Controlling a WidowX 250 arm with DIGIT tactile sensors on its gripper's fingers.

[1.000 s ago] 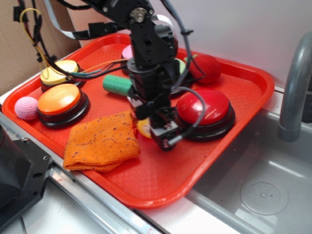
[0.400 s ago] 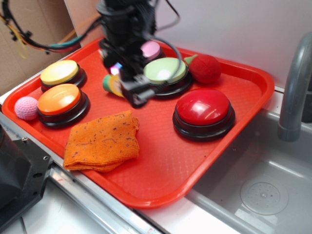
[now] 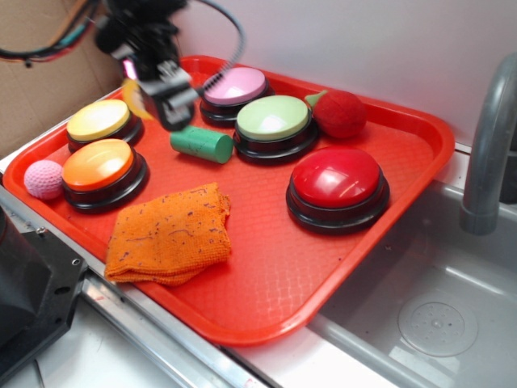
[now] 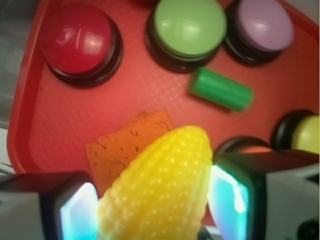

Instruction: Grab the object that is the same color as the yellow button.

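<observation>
Claw [image 4: 150,210] clamped on the yellow toy corn cob [image 4: 157,187], tapered tip poking out between the two pads. Held aloft above the red tray [image 3: 266,283], just beside the yellow button [image 3: 98,120].

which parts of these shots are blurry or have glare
Exterior view: the gripper and arm at top left are motion-smeared, while the tray and red button are sharp, the button showing a soft highlight. Wrist view: the corn cob fills the foreground, slightly soft; the fingers glow washed-out cyan; the green cylinder is mildly blurred.
</observation>
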